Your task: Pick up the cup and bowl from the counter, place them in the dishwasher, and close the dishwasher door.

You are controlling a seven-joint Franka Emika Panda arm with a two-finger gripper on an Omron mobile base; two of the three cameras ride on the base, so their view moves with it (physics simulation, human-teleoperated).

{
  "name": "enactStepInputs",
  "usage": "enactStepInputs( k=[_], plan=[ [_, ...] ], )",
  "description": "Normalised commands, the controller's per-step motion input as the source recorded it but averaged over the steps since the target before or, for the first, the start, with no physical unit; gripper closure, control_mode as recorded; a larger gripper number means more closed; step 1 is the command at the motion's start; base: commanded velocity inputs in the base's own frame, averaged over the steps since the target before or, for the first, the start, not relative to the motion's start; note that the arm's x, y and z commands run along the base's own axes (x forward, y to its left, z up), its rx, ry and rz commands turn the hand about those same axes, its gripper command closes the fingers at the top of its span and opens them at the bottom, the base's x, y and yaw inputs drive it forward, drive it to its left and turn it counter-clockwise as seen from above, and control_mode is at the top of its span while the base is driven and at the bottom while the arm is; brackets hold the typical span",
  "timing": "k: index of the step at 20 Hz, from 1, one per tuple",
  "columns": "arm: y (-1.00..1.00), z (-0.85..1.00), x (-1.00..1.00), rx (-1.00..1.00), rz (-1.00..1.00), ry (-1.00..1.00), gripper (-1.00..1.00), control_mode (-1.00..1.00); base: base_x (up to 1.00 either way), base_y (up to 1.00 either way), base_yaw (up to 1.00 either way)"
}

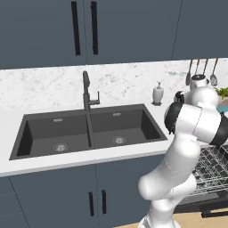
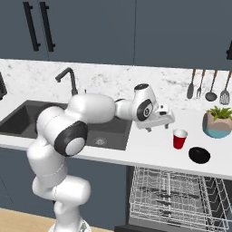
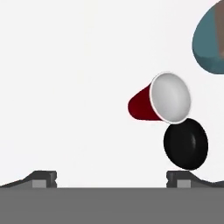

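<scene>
The red cup point(image 2: 180, 138) stands upright on the white counter point(image 2: 149, 149), right of the sink. The black bowl point(image 2: 199, 155) lies just right of it, near the counter's front edge. My gripper point(image 2: 159, 124) hangs open above the counter, a little left of the cup and clear of it, with nothing between its fingers. In the hand view the cup point(image 3: 153, 103) and the bowl point(image 3: 186, 143) sit to the right, the bowl just above the right fingertip point(image 3: 179, 178). Below the counter the dishwasher point(image 2: 167, 195) stands open with its wire rack pulled out. A dark edge of the dishwasher door point(image 1: 211, 209) shows under the rack.
A teal pot with a green plant point(image 2: 218, 123) stands behind the bowl. Utensils point(image 2: 208, 86) hang on the wall above it. The dark double sink point(image 1: 89, 131) with its faucet point(image 1: 87, 91) lies to the left, with a white soap dispenser point(image 1: 157, 93) behind its right corner.
</scene>
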Motion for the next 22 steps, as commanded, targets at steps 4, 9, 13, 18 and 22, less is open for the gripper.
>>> enactStepInputs(
  k=[4,9,13,18,22],
  plan=[
    [-0.37,-0.31,0.15,0.02,0.0,0.0,-1.0,-1.0,0.0,0.0,0.0],
    [-0.36,-0.26,0.15,0.02,0.0,0.0,-1.0,-1.0,0.0,0.0,0.0],
    [-0.15,-0.07,0.22,0.0,0.0,0.0,-1.0,-1.0,0.0,0.0,0.0],
    [-0.11,0.0,0.18,0.0,0.0,0.0,-1.0,-1.0,0.0,0.0,0.0],
    [-0.12,0.0,0.28,0.0,0.0,0.0,-1.0,-1.0,0.0,0.0,0.0]
  ],
)
